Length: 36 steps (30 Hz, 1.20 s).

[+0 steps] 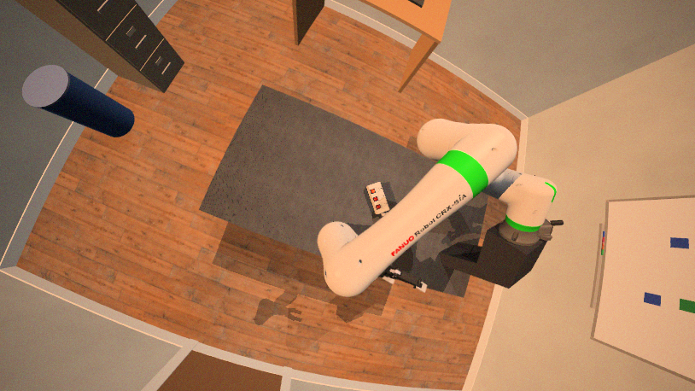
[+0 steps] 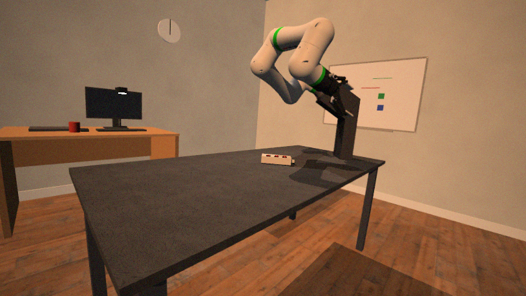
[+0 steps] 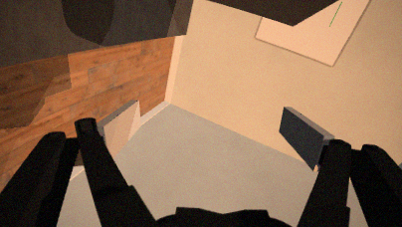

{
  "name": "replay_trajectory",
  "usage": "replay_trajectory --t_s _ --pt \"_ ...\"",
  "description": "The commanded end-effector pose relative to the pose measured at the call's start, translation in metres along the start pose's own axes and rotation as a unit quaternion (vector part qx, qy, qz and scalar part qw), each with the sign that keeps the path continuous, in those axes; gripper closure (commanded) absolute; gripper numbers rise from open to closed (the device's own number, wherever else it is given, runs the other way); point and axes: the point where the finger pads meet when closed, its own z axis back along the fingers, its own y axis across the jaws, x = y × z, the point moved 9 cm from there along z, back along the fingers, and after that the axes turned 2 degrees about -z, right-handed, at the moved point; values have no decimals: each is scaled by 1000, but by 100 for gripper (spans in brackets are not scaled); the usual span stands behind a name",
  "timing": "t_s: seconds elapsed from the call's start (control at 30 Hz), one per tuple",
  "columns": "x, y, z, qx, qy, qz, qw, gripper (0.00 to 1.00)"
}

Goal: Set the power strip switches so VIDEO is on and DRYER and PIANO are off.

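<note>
The cream power strip (image 1: 377, 197) (image 2: 277, 159) lies face up on the dark grey table (image 1: 291, 155) (image 2: 183, 191), near the robot's base. Three red switches show on its top; I cannot read the labels or tell the switch positions. My gripper (image 3: 210, 116) (image 1: 405, 280) is open and empty. It hangs high above the table's edge, well away from the strip, and faces the floor and wall. The strip does not show in the wrist view.
The robot's dark pedestal (image 1: 505, 257) (image 2: 344, 139) stands at the middle of the table's short end behind the strip. A wooden desk (image 2: 88, 141) with a monitor (image 2: 113, 103) and a red mug (image 2: 73, 126) stands at the back. A whiteboard (image 2: 397, 110) hangs on the wall.
</note>
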Motion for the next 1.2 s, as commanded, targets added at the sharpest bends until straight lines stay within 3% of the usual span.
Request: replay_trajectory --t_s 0.0,0.63,0.7,0.77,0.83,0.87,0.93,0.97,1.1,1.13,1.17 --pt "0 0 0 0 0 0 1000 0" --pt "-6 -4 0 -7 4 -11 1000 0" --pt "-24 -16 1 -29 16 -43 998 0" --pt "-58 -36 4 -72 37 -100 992 0" --pt "-58 -36 4 -72 37 -100 992 0" --pt "-80 -49 6 -101 49 -135 984 0" --pt "-80 -49 6 -101 49 -135 984 0" --pt "-105 -62 10 -135 62 -173 974 0" --pt "-105 -62 10 -135 62 -173 974 0" --pt "-132 -76 15 -174 73 -210 959 0" --pt "-132 -76 15 -174 73 -210 959 0"
